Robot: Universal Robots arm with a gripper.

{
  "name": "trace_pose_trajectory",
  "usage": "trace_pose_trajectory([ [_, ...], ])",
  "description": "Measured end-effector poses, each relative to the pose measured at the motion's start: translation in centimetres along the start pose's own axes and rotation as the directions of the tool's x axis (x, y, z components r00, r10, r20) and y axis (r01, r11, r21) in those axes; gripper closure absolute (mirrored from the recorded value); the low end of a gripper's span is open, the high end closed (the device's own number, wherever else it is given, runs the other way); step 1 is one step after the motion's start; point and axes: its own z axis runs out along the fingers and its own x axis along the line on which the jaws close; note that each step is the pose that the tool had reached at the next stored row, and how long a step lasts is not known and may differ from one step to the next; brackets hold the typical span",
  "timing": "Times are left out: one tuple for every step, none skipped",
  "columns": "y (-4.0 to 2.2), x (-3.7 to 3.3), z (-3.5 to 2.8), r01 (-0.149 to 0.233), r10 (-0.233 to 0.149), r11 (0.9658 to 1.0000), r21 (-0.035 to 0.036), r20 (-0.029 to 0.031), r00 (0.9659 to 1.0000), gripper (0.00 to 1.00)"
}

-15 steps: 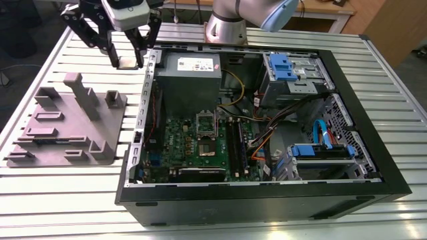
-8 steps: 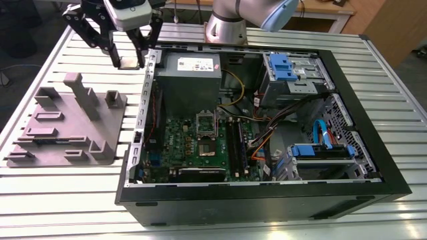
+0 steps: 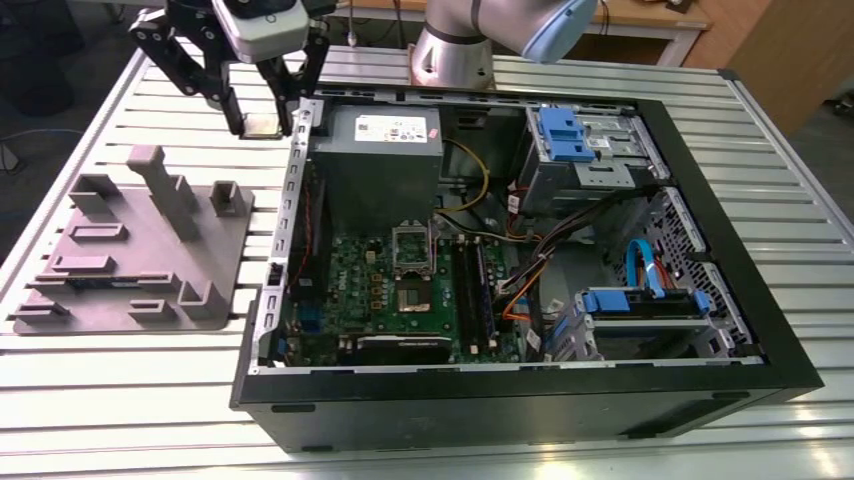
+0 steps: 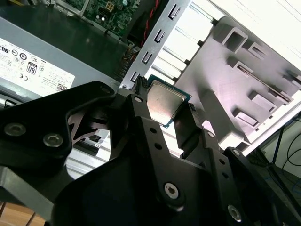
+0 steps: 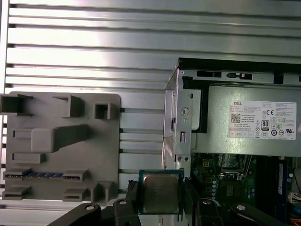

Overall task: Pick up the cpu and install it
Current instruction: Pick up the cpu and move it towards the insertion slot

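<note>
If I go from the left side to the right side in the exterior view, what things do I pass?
grey fixture plate → cpu held in the gripper → green motherboard → black memory sticks → blue drive caddy

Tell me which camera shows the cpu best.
The first wrist view: the cpu faces the camera, its whole metal top visible in the gripper. The second wrist view shows it tilted and partly hidden; in the exterior view it is a small shape.
</note>
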Motion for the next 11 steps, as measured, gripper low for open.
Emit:
trace_pose_trajectory([
  [0.0,-0.03,0.0,0.0,0.0,1.0,0.0,0.0,1.0,0.53],
  [0.0,-0.06,0.0,0.0,0.0,1.0,0.0,0.0,1.0,0.53],
  [0.0,-0.1,0.0,0.0,0.0,1.0,0.0,0.0,1.0,0.53],
  [0.0,-0.13,0.0,0.0,0.0,1.0,0.0,0.0,1.0,0.53],
  [0.0,-0.17,0.0,0.0,0.0,1.0,0.0,0.0,1.0,0.53],
  [-0.01,-0.21,0.0,0.0,0.0,1.0,0.0,0.0,1.0,0.53],
  [-0.01,-0.25,0.0,0.0,0.0,1.0,0.0,0.0,1.0,0.53],
  [-0.01,-0.28,0.0,0.0,0.0,1.0,0.0,0.0,1.0,0.53],
  [-0.01,-0.31,0.0,0.0,0.0,1.0,0.0,0.0,1.0,0.53],
  [-0.01,-0.35,0.0,0.0,0.0,1.0,0.0,0.0,1.0,0.53],
  [-0.01,-0.38,0.0,0.0,0.0,1.0,0.0,0.0,1.0,0.53],
])
